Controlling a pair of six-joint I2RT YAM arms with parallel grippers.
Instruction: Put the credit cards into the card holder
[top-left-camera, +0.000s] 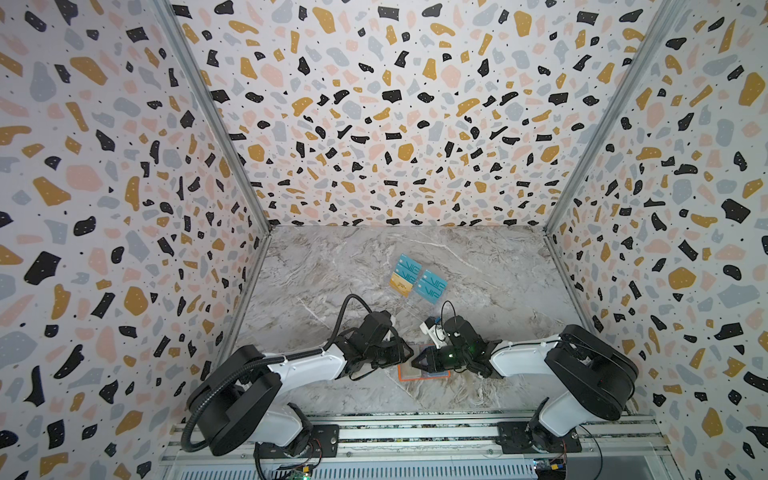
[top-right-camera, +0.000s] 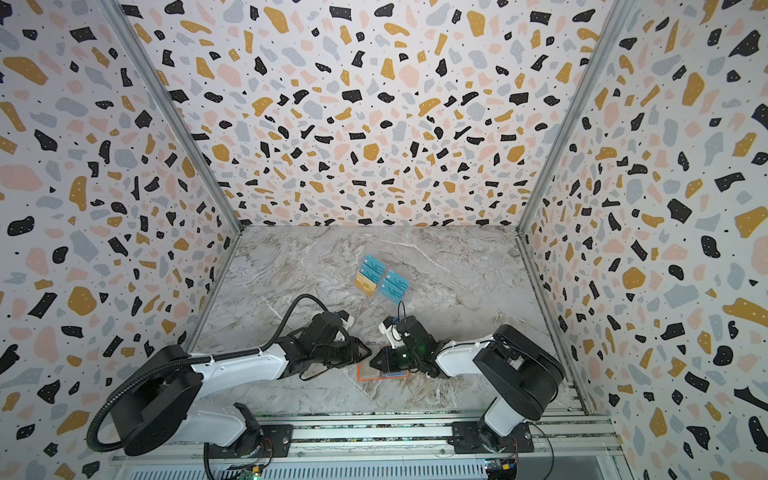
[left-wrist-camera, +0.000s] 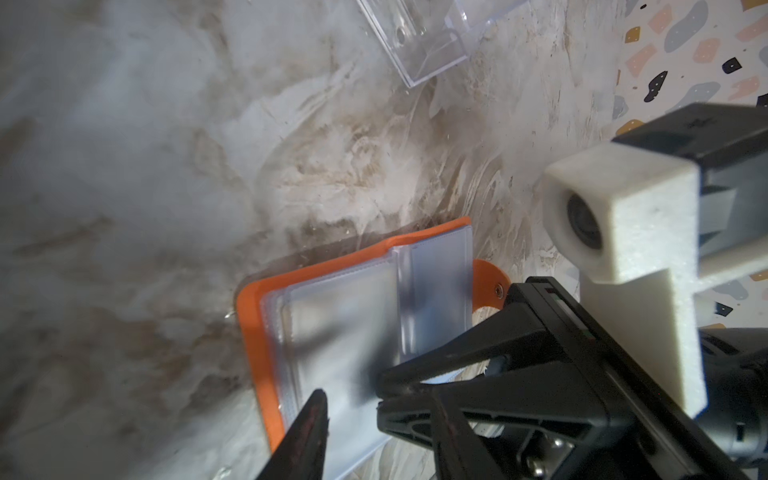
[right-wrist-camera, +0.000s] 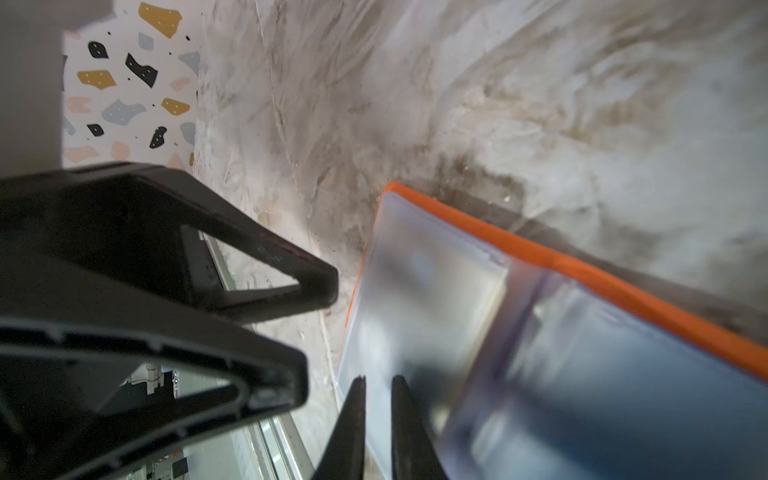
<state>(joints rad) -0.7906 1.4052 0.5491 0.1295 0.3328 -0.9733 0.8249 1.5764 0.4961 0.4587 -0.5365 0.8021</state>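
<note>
Two arms are reaching in from the lower edge in both top views and are meeting at lower centre.

One card holder (top-left-camera: 404, 376) is lying open on the marble table (top-left-camera: 332, 270), under both grippers at lower centre. Its orange cover is framing a stack of clear sleeves (left-wrist-camera: 340, 316).

The left gripper (right-wrist-camera: 316, 332) is standing partly open. Its two fingertips are apart with the card holder showing between them, and it is gripping nothing. In the left wrist view one fingertip (left-wrist-camera: 313, 409) is hanging over the clear page; contact cannot be told.

The right gripper (right-wrist-camera: 378, 399) is nearly closed. Its two tips are leaving only a narrow slit, and they are over a clear sleeve of the card holder, pinching nothing.

A blue patch (right-wrist-camera: 644, 395) is showing under the sleeves, too blurred to identify.

Farther back, at mid-frame in both top views, one transparent stand (left-wrist-camera: 419, 45) is carrying five credit cards: four teal cards (top-left-camera: 409, 266) with "VIP" lettering and one gold card (top-left-camera: 401, 286). They are sitting in two columns, three on the left and two on the right.
</note>
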